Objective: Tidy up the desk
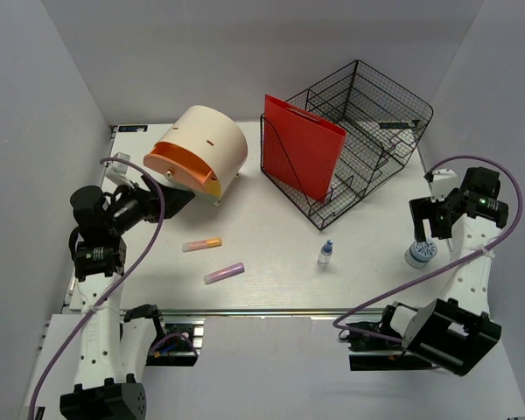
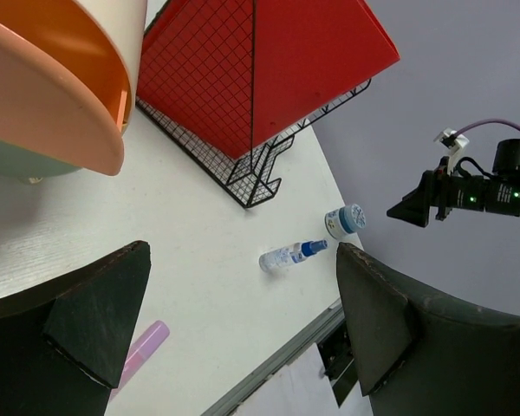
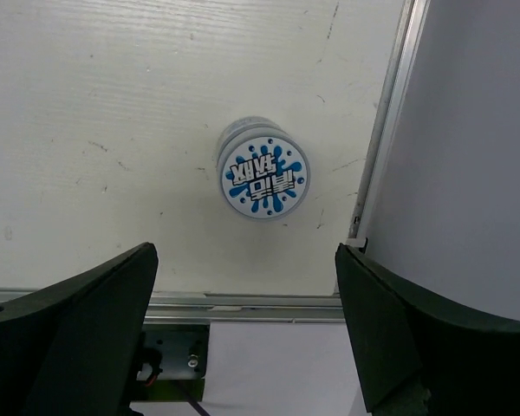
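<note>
Desk [image 1: 271, 232]: one. It is a white tabletop filling the middle of the top view, with its metal rail along the near edge by the arm bases. It looks stiff, heavy and fixed, so it is likely a surface to clear rather than a thing to grip.
Wire rack [image 1: 381, 109]: one, black mesh, at the far right of the desk. It is probably light but bulky, and its top rim is the best hold.
Cream tub [image 1: 208, 140]: one, lying tipped at the far left with an orange inner tray. It looks like hard, smooth plastic, best held by the rim.
Red folder [image 1: 302, 149]: one, standing in the rack's front slot. It is thin and likely bends.
Tubes: two, lying near the front left and slightly apart, one orange-capped [image 1: 201, 245] and one purple [image 1: 225, 273]. They look light and may roll, so they are best pinched across the middle.
Spray bottle [image 1: 325, 254]: one, small and upright, and it could tip easily.
Round jar [image 3: 264, 169]: one, with a blue-and-white lid, close to the desk's right edge. Its sides look slick, so it is best gripped across its width.
Left gripper [image 2: 243, 260]: fingers spread and empty, near the tub.
Right gripper [image 3: 244, 260]: fingers spread and empty, hovering over the jar.
</note>
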### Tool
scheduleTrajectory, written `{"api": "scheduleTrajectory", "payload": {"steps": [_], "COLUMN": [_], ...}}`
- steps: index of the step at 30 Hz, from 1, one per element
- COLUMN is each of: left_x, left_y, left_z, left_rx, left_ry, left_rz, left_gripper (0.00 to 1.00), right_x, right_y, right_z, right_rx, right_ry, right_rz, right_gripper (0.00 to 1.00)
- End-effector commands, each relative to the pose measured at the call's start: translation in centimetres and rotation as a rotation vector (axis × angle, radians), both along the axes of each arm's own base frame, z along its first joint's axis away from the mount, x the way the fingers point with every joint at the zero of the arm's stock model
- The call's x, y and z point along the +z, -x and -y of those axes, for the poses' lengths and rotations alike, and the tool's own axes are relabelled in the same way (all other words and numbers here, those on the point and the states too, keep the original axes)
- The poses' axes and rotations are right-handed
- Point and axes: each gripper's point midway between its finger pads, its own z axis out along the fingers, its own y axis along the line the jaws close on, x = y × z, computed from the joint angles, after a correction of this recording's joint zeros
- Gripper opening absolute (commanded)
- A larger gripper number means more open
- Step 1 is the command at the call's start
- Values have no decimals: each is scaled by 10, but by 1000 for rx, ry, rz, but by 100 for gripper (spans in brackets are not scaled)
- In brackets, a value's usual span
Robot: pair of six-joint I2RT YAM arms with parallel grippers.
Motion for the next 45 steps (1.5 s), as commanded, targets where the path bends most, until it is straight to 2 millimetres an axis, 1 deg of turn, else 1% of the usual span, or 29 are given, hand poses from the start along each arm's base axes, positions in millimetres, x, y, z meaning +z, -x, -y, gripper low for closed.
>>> {"api": "scheduleTrajectory", "payload": {"steps": [1, 3, 7, 10, 11, 13, 14, 16, 17, 19, 24, 26, 29, 32, 35, 38, 41, 45], "left_x": [7, 6, 7, 5, 2, -3, -6, -10, -13, -15, -17, -15, -15, -16, -16, -14, -13, -14], "left_y": [0, -2, -5, -7, -6, -7, -7, -7, -7, -8, -10, -11, -11, -11, -10, -10, -10, -10], "left_z": [3, 2, 2, 0, -1, -3, -3, -4, -3, -4, -5, -6, -7, -7, -7, -7, -7, -7], "left_rx": [-20, -19, -20, -3, 2, 16, 16, 20, 18, 25, 28, 34, 37, 35, 39, 43, 43, 43], "left_ry": [-18, -16, -19, -22, -24, -29, -27, -27, -27, -31, -32, -40, -39, -39, -37, -39, -39, -39], "left_rz": [26, 14, -3, -18, -30, -45, -56, -65, -72, -79, -100, -95, -102, -105, -110, -110, -110, -111], "left_gripper": [98, 98, 98, 98, 98, 98, 98, 98, 98, 98, 98, 98, 98, 98, 98, 98, 98, 98], "right_x": [6, 1, -21, -35, -44, -52, -60, -64, -71, -74, -89, -95, -109, -119, -122, -122, -120, -118], "right_y": [-11, -12, -14, -18, -16, -18, -16, -19, -16, -21, -24, -25, -23, -21, -21, -20, -20, -16], "right_z": [7, 13, 10, 17, 17, 21, 21, 25, 25, 30, 37, 39, 40, 36, 36, 36, 37, 35], "right_rx": [-62, -89, -86, -109, -113, -118, -120, -127, -137, -140, -146, -146, -145, -132, -131, -131, -120, -102], "right_ry": [-44, -50, -100, -99, -108, -103, -107, -100, -97, -78, -52, -47, -49, -62, -60, -55, -41, -33], "right_rz": [46, 54, 42, 36, 19, 18, 3, 17, 3, 22, 21, 16, -10, -28, -21, -20, -11, -17], "right_gripper": [89, 89, 89, 89, 89, 89, 89, 89, 89, 89, 89, 89, 89, 89, 89, 84, 76, 59]}}
